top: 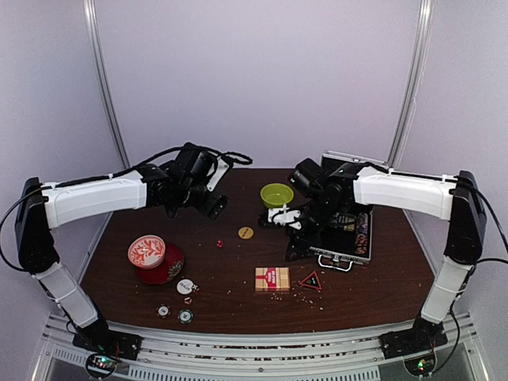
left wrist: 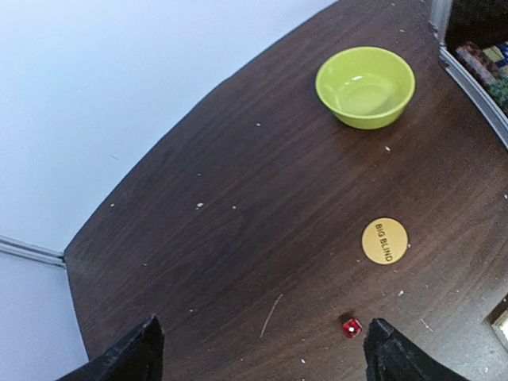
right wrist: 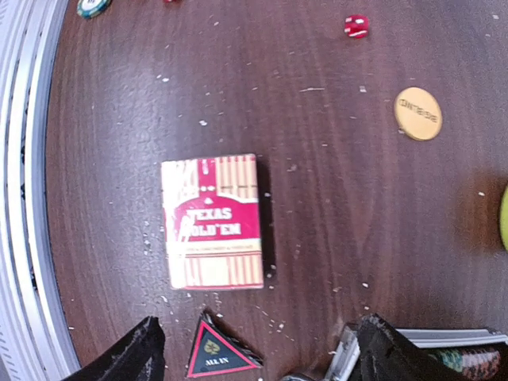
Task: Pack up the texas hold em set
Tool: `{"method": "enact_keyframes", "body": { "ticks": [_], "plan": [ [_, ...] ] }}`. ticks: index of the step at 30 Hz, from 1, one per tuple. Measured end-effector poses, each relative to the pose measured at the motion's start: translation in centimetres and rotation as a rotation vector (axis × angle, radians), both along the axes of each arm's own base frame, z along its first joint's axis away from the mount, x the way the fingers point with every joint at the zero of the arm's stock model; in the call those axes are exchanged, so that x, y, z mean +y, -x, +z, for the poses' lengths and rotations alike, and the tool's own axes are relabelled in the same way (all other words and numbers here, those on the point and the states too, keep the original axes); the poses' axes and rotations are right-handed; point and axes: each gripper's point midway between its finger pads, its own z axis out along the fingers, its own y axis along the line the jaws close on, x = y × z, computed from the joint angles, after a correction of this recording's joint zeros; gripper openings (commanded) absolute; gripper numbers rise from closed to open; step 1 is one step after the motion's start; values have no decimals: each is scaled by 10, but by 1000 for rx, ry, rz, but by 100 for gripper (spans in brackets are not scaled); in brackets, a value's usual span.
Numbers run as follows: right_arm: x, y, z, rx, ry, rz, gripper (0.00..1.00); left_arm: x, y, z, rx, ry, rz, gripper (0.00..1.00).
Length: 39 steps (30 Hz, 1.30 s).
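The silver case (top: 347, 238) lies open at the right, with chip rows inside; its rim shows in the right wrist view (right wrist: 432, 340). A red Texas Hold'em card deck (top: 272, 279) (right wrist: 212, 221) lies in front, next to a black triangular "ALL IN" marker (top: 310, 281) (right wrist: 213, 353). A yellow "BIG BLIND" button (top: 246, 232) (left wrist: 385, 240) and a tiny red die (top: 220, 243) (left wrist: 351, 326) lie mid-table. My left gripper (top: 213, 205) (left wrist: 262, 367) is open and empty above the table, its fingers well above and behind the die. My right gripper (top: 292, 238) (right wrist: 254, 367) is open and empty, above the table just left of the case.
A lime-green bowl (top: 276, 194) (left wrist: 365, 86) stands at the back centre. A red-and-white patterned tin (top: 147, 252) rests on its red lid at the left. A white round button (top: 185, 286) and two chips (top: 163, 311) (top: 185, 316) lie near the front edge. Crumbs are scattered about.
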Motion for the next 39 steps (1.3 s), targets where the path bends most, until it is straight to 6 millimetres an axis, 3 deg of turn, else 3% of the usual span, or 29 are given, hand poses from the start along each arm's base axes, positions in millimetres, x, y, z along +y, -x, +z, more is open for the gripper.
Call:
{"method": "enact_keyframes", "body": {
  "ticks": [7, 11, 27, 39],
  "plan": [
    [17, 38, -45, 48, 151, 97, 93, 10, -4, 30, -77, 52, 61, 89],
    [24, 48, -62, 60, 204, 109, 96, 15, -6, 38, -103, 53, 84, 89],
    [42, 44, -91, 72, 256, 99, 92, 16, -6, 39, -109, 54, 89, 89],
    [44, 40, -106, 79, 281, 87, 78, 14, -6, 38, -105, 57, 82, 89]
  ]
}}
